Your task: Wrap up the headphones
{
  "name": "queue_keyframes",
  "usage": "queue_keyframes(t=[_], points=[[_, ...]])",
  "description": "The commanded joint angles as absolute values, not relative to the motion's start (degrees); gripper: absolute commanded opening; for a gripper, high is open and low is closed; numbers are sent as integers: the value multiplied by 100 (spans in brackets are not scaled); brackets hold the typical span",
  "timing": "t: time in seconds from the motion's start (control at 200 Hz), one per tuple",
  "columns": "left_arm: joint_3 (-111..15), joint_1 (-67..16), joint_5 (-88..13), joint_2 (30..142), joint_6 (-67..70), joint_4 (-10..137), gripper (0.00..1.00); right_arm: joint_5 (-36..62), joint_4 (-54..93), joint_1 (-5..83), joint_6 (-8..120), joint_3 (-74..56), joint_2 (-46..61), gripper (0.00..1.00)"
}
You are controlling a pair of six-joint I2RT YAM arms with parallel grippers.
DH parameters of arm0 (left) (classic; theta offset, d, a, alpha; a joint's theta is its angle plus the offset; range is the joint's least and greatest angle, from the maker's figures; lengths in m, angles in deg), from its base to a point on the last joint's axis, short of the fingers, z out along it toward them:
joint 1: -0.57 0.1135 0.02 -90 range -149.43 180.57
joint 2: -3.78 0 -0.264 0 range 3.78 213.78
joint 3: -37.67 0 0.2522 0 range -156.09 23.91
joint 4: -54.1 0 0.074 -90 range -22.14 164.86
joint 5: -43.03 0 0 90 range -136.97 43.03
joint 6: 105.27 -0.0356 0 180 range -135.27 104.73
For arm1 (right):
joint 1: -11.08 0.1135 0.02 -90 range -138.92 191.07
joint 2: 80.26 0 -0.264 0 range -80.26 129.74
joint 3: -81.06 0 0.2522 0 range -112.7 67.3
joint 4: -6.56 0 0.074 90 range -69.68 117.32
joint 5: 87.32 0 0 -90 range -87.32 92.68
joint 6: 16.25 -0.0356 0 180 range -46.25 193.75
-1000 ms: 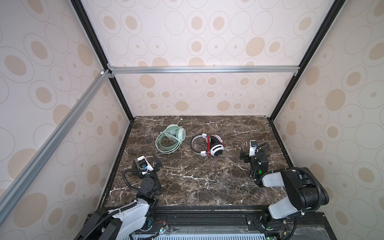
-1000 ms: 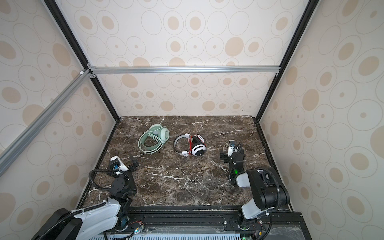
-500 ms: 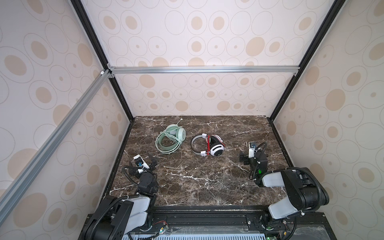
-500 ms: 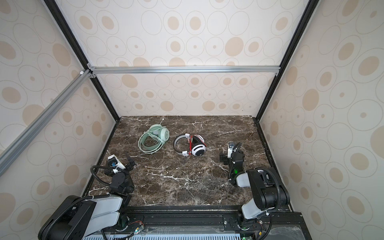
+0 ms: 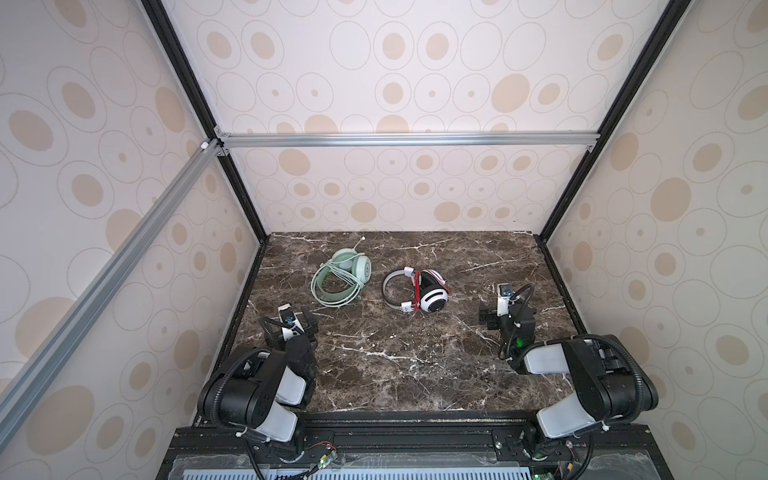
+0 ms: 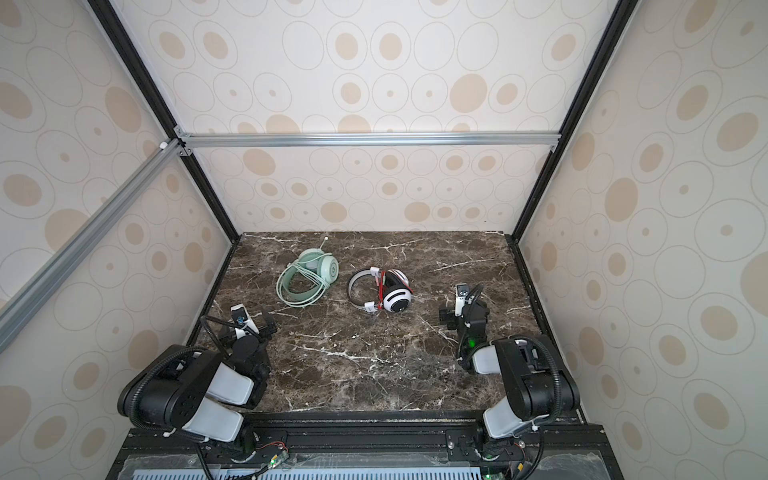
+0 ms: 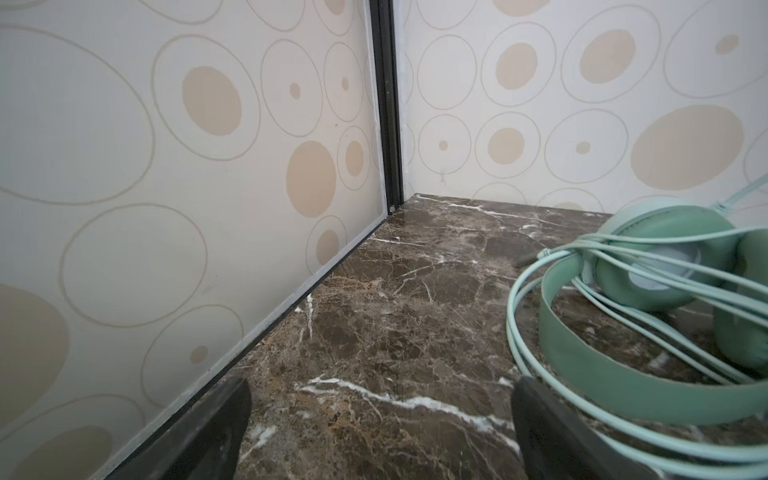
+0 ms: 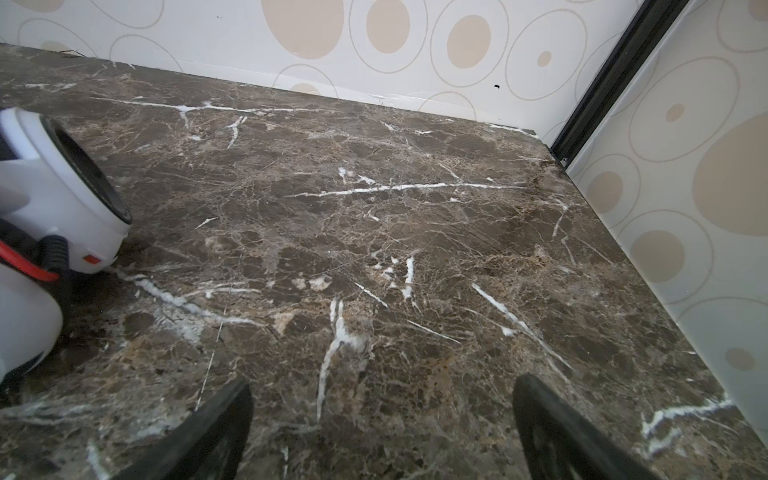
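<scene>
Two headphones lie toward the back of the marble table. The mint-green headphones [image 5: 341,277] [image 6: 308,277] have their pale green cable looped around them. The white-and-black headphones [image 5: 417,290] [image 6: 383,291] lie to their right, with a grey headband and a red cable wound across it. My left gripper [image 5: 291,327] [image 6: 249,326] sits low at the front left, open and empty. In the left wrist view the green headphones [image 7: 648,266] lie just beyond one fingertip of the left gripper [image 7: 380,395]. My right gripper [image 5: 505,321] [image 6: 463,319] [image 8: 380,395] is open and empty, with the white earcup [image 8: 54,183] off to its side.
Patterned walls enclose the marble table [image 5: 395,357] on the left, back and right. A black frame post [image 7: 388,108] stands in the back-left corner near the left gripper. Another post [image 8: 602,83] stands at the back right.
The left arm has folded back, its elbow rising at the front left, while its gripper stays almost in place. The right arm and both headphones have not moved.
</scene>
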State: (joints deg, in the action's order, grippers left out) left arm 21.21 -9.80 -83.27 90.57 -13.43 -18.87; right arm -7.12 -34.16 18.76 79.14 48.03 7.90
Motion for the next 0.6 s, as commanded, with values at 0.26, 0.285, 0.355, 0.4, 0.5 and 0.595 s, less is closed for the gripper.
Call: queue_keyframes(t=[0.26,0.285,0.355,0.4,0.5,0.595], points=[[1479,-919,-8228,9037,-1527,-1613,98,-670,-3448,1846,7904,4818,739,100],[1455,-920,-8226,9051,-1536,-1599,98,-670,-3456,1846,7895,4820,745,100],[1415,-919,-8211,9044,-1525,-1489,98,-653,-3525,1846,7910,4862,729,100],[1400,-914,-8193,9053,-1528,-1488,98,-612,-3682,1846,7920,4978,711,100],[1219,-858,-7993,9077,-1494,-1125,98,-529,-4389,1855,7940,5337,729,100],[723,-705,-7509,9236,-1456,-314,98,-1039,-5011,1853,7736,5609,800,100]])
